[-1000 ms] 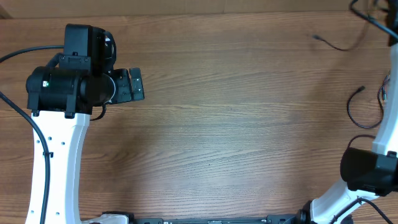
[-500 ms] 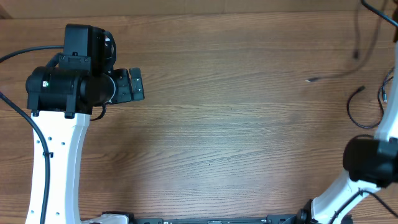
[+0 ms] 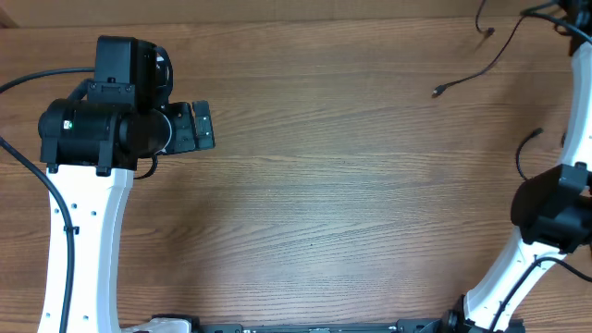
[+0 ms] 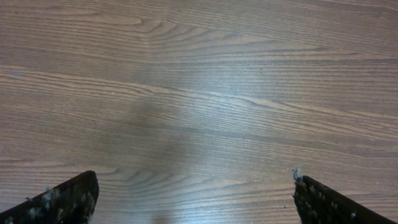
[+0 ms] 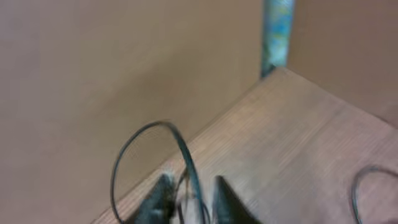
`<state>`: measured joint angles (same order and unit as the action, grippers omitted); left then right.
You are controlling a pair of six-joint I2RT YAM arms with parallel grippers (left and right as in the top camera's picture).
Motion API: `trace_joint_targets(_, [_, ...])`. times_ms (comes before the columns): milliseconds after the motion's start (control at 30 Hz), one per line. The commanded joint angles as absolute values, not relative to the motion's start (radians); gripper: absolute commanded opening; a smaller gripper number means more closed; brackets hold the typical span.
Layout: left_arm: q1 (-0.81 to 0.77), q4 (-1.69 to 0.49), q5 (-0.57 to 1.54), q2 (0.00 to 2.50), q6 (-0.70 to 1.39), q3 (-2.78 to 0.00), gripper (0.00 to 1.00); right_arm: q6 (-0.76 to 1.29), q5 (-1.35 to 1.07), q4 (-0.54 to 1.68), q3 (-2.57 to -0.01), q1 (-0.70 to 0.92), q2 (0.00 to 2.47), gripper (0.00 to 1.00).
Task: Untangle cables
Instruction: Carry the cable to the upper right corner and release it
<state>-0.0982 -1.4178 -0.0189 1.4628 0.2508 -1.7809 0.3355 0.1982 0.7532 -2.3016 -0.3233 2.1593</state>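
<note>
Right wrist view: I have the right gripper (image 5: 193, 184) narrow around a raised loop of the cables (image 5: 127, 144), apparently to separate it; whether it grips, I cannot tell; left gripper (image 4: 195, 180) wide, idle.

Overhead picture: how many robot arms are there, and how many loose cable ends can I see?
Robot arms: 2 (left arm, right arm)
Loose cable ends: 3
Total: 5
</note>
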Motion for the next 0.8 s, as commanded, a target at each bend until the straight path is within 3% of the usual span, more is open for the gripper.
trace_joint_targets(0, [-0.099,-1.417,-0.014,1.465,0.232,-1.786,1.0,0.324,0.208,0.777,-2.317,-0.357,2.155,0.64])
trace_joint_targets(33, [-0.099,-1.417,-0.014,1.465,0.232,-1.786,1.0,0.324,0.208,0.79,-2.317,-0.362,2.155,1.0])
trace_joint_targets(433, [-0.099,-1.417,-0.014,1.465,0.232,-1.786,1.0,0.315,0.204,1.032,-2.317,-0.38,2.155,1.0])
trace_joint_targets(767, [-0.099,-1.417,-0.014,1.465,0.232,-1.786,1.0,0.147,0.057,1.328,-2.317,-0.374,2.152,1.0])
